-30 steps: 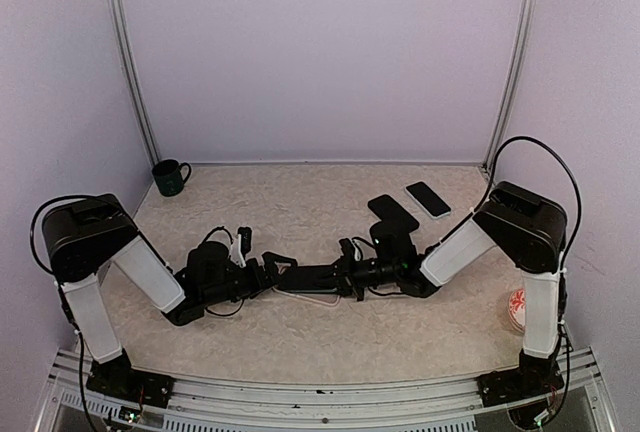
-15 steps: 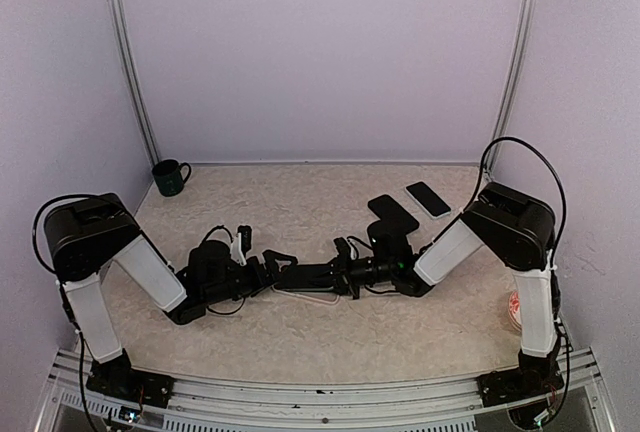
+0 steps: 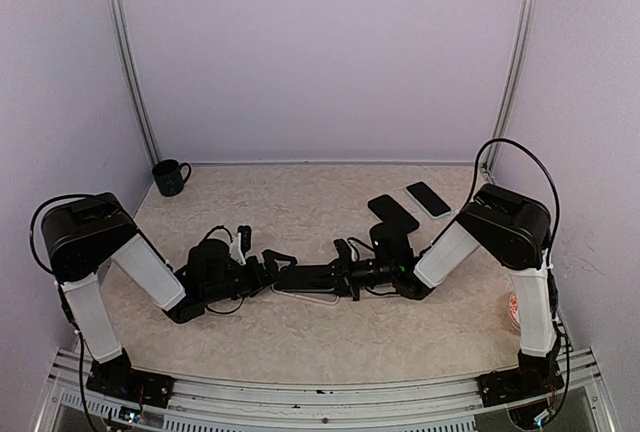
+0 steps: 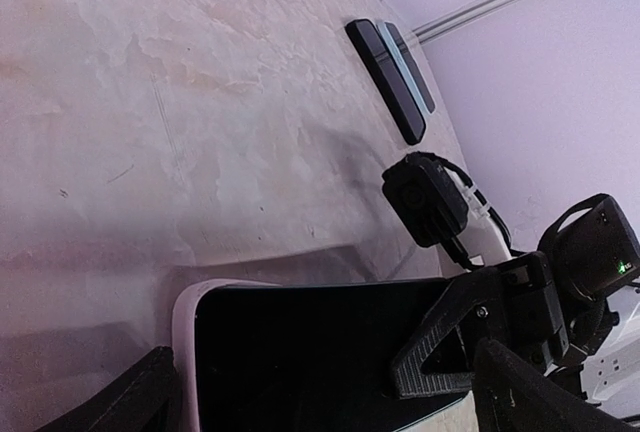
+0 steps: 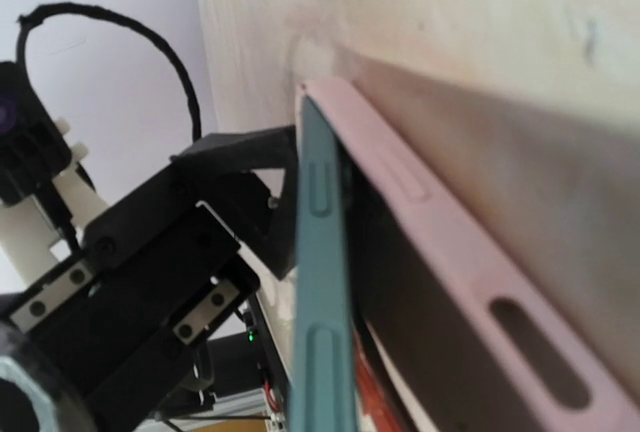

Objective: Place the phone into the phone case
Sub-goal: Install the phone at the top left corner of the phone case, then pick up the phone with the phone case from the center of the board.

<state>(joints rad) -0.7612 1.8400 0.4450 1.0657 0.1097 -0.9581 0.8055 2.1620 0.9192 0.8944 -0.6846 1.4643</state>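
Observation:
The phone [image 3: 318, 276] lies dark between the two arms, tilted over the pink phone case [image 3: 305, 297] on the table. Its teal edge [image 5: 322, 292] stands above the case's pink side wall [image 5: 450, 262], with a gap between them on this side. In the left wrist view the black screen [image 4: 320, 352] sits inside the case's pale rim [image 4: 185, 322]. My right gripper [image 3: 346, 276] is shut on the phone's right end, one ribbed finger [image 4: 460, 337] lying on the screen. My left gripper [image 4: 335, 397] stands open around the left end of phone and case, touching neither that I can see.
A dark green mug [image 3: 170, 177] stands at the back left. Two more dark phones [image 3: 392, 212] [image 3: 428, 199] lie behind the right arm. A red and white object [image 3: 517, 307] sits at the right edge. Purple walls close the back and sides.
The right arm's elbow has leaned a little to the left. Both grippers, the phone and the case have hardly moved.

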